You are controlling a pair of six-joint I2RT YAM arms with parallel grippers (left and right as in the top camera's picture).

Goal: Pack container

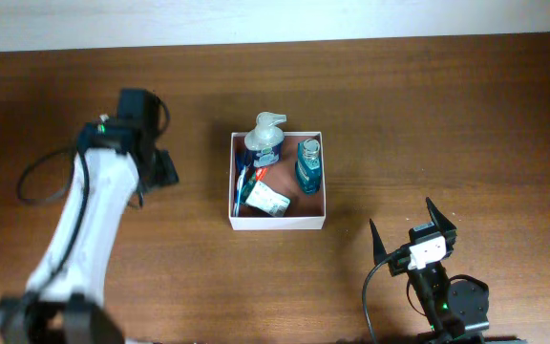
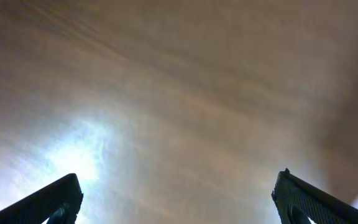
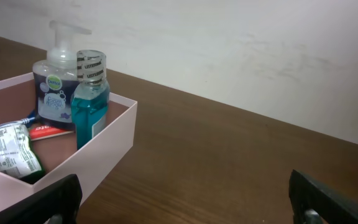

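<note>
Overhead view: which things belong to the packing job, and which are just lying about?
Part of the job:
container
pump bottle
teal bottle
white packet
toothpaste tube

Lying about:
nothing; only the wooden table itself.

Dark wooden table [image 1: 447, 124] against a plain white wall [image 3: 260, 50]

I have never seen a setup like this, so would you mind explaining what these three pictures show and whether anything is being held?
These are two robot arms at a wooden table. The overhead view looks straight down. The left gripper and right gripper are both open and hold nothing. Each of the other two pictures comes from a camera on one wrist, with that arm's dark fingertips at the bottom corners. The left one sees only bare table; the right one looks at the container, a shallow box. In it stand a pump bottle and a teal bottle, with a white packet and a few small items lying beside them.
</note>
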